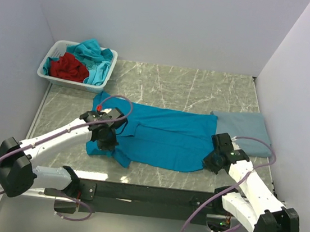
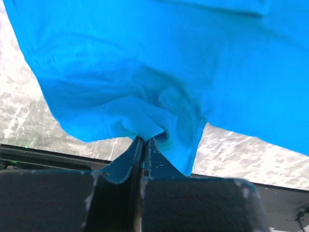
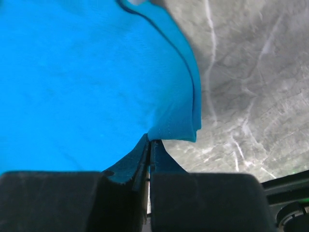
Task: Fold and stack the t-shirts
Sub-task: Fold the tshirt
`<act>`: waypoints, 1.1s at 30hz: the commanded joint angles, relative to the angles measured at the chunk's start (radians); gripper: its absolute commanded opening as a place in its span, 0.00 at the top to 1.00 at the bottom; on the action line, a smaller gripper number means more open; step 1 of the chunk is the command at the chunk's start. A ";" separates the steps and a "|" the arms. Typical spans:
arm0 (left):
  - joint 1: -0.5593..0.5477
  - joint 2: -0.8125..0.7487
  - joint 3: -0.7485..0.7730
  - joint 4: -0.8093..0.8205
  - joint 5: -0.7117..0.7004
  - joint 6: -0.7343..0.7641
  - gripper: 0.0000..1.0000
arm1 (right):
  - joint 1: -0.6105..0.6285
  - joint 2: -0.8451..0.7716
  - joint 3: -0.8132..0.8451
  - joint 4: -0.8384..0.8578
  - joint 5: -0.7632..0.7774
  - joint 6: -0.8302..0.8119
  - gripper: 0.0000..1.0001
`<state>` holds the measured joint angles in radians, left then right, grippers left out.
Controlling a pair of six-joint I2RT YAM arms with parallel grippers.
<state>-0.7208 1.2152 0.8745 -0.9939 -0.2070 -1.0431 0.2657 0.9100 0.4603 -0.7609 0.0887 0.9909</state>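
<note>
Pinching the bright blue shirt point(image 1: 163, 137) along its near side, the left hand point(image 1: 107, 137) and right hand point(image 1: 210, 159) are both clamped shut on cloth. It lies spread across the middle of the counter point(image 1: 203, 88), only partly folded. A duller blue shirt point(image 1: 243, 132) sits folded by the right edge; more shirts point(image 1: 76, 64) wait in the basket point(image 1: 46, 70) at the far left corner.

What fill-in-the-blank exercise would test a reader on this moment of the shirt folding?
1. The left end effector and the right end effector are both ____ on the teal-blue t-shirt.
2. The slate-blue t-shirt lies on the ____ side of the table.
3. The white basket holding the red t-shirt stands at the far ____ corner.
Missing words: shut; right; left.
</note>
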 commanded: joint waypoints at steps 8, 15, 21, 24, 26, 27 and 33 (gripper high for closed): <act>0.081 0.069 0.185 -0.037 -0.072 0.121 0.99 | -0.005 0.090 0.192 -0.048 0.052 -0.066 1.00; 0.129 0.113 0.280 -0.029 -0.092 0.172 0.99 | -0.005 0.181 0.305 -0.057 0.074 -0.100 1.00; 0.176 0.176 0.342 -0.022 -0.069 0.213 0.99 | -0.011 0.237 0.380 -0.081 0.089 -0.126 1.00; 0.195 0.208 0.373 -0.020 -0.065 0.232 0.99 | -0.023 0.266 0.412 -0.083 0.092 -0.135 1.00; 0.208 0.234 0.403 -0.020 -0.069 0.238 0.99 | -0.034 0.285 0.429 -0.087 0.100 -0.143 1.00; 0.213 0.244 0.420 -0.017 -0.069 0.245 0.99 | -0.039 0.294 0.445 -0.089 0.103 -0.146 1.00; 0.251 0.316 0.478 -0.015 -0.069 0.290 0.99 | -0.071 0.332 0.483 -0.081 0.100 -0.161 1.00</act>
<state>-0.4885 1.5101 1.2922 -1.0142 -0.2672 -0.8032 0.2115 1.2320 0.8917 -0.8352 0.1574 0.8471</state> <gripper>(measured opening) 0.043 0.010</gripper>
